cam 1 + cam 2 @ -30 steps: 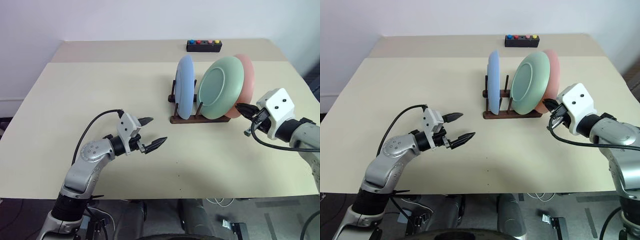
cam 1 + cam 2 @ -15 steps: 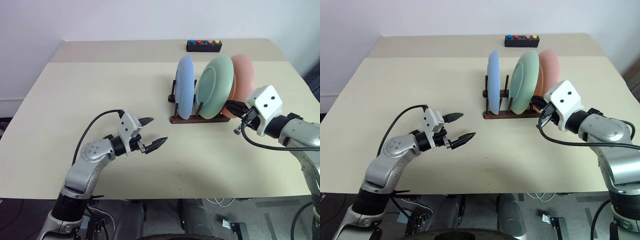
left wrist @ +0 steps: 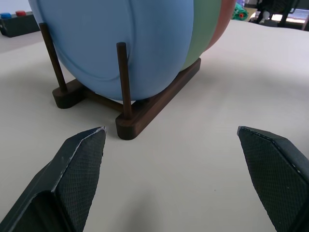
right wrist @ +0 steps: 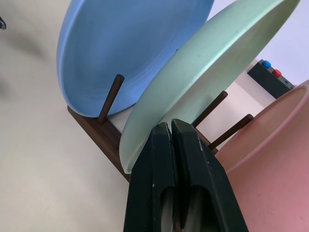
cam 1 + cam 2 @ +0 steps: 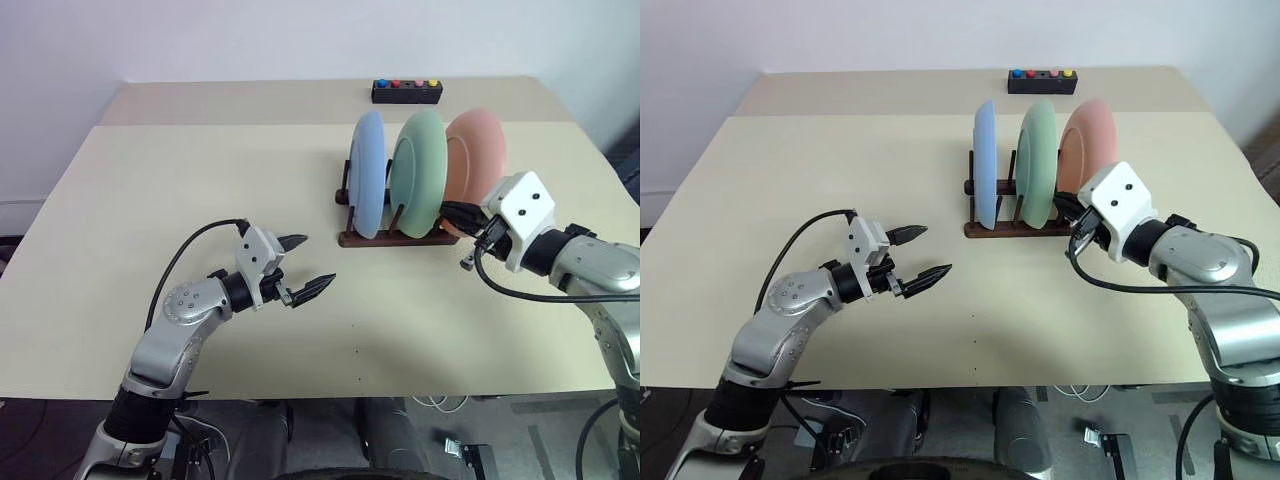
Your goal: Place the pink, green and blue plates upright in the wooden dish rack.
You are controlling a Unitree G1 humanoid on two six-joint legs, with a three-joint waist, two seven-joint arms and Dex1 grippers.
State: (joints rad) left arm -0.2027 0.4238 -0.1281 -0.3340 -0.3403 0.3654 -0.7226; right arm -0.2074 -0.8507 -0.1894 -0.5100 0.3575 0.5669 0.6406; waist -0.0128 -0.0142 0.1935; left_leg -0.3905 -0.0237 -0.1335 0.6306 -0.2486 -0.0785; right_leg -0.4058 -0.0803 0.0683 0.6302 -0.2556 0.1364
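Note:
All three plates stand on edge in the wooden dish rack (image 5: pixel 390 238) at the table's middle right. The blue plate (image 5: pixel 369 172) is leftmost, the green plate (image 5: pixel 418 172) in the middle, the pink plate (image 5: pixel 476 160) on the right. My right gripper (image 5: pixel 447 212) is shut, with nothing in it. Its tip rests at the green plate's lower rim (image 4: pixel 193 87), between the green and the pink plate (image 4: pixel 270 159). My left gripper (image 5: pixel 317 260) hangs open and empty over bare table, well to the left of the rack and pointing at the blue plate (image 3: pixel 120 43).
A small black box with coloured buttons (image 5: pixel 407 91) sits at the back edge of the beige table (image 5: pixel 200 180), behind the rack. Bare table spreads left of and in front of the rack.
The green plate has swung from leaning back against the pink plate to standing upright. My shut right gripper moved left along with it. The left arm stayed still.

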